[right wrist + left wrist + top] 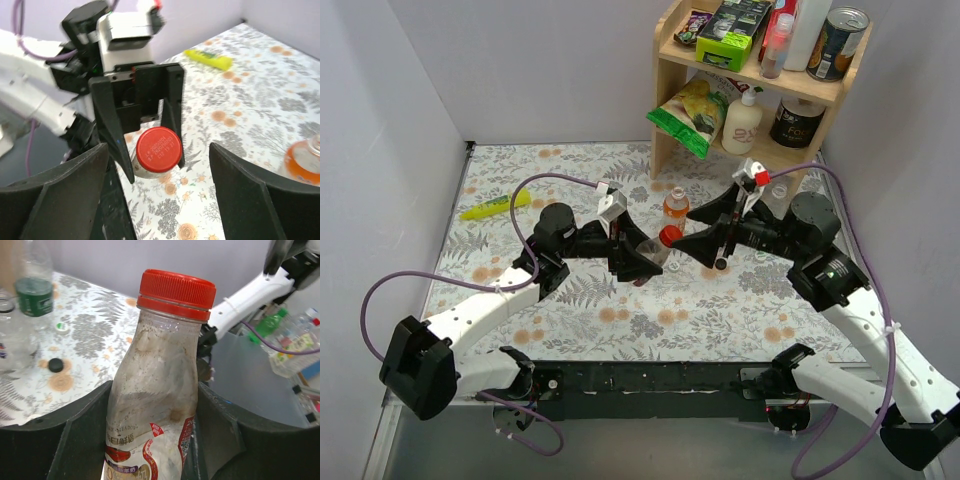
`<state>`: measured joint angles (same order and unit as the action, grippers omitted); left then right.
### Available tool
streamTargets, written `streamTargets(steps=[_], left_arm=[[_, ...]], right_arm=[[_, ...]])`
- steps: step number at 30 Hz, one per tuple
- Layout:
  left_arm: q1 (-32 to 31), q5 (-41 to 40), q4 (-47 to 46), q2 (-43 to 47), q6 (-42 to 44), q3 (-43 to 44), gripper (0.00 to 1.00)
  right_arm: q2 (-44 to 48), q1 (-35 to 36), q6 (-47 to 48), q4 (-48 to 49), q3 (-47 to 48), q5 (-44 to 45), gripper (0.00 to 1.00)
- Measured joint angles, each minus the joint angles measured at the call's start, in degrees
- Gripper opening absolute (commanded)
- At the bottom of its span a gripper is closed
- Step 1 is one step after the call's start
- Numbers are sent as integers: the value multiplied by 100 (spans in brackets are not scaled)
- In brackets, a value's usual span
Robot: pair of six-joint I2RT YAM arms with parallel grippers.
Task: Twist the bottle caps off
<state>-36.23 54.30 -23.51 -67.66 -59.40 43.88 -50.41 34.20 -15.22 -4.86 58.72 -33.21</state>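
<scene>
Bottle (150,405) with red cap (159,149) sits clenched in left gripper (642,260); right gripper (685,230), spread wide, faces the cap without touching.

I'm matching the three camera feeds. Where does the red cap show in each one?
Top external: red cap just above picture centre.
Left wrist: top centre, on the bottle.
Right wrist: lower centre, seen end-on.
Shared landmark: the left gripper's fingers clamping that bottle.

Lab bench staged as a pantry. White partition walls (550,70) boxed in a floral-cloth table (720,300); two cabled arms (480,310) were bolted at its edge; wooden shelf (760,78) held tins (840,42), snack bags (688,118), lotion (743,122).
</scene>
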Motion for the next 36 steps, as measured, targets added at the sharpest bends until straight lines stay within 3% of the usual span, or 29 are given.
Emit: streamTargets(steps=[7, 15, 23, 36], left_arm=[[-33, -1517, 785, 96, 466, 129, 34], [-282, -2350, 1349, 98, 822, 243, 34], [-450, -2695, 1593, 98, 994, 291, 34], [-614, -2975, 1729, 94, 1165, 358, 34]], right_arm=[[166, 0, -979, -391, -44, 1714, 77], [-280, 280, -1578, -236, -120, 2055, 75], [-675, 765, -1722, -321, -79, 2599, 73], [-697, 831, -1777, -271, -72, 2817, 66]])
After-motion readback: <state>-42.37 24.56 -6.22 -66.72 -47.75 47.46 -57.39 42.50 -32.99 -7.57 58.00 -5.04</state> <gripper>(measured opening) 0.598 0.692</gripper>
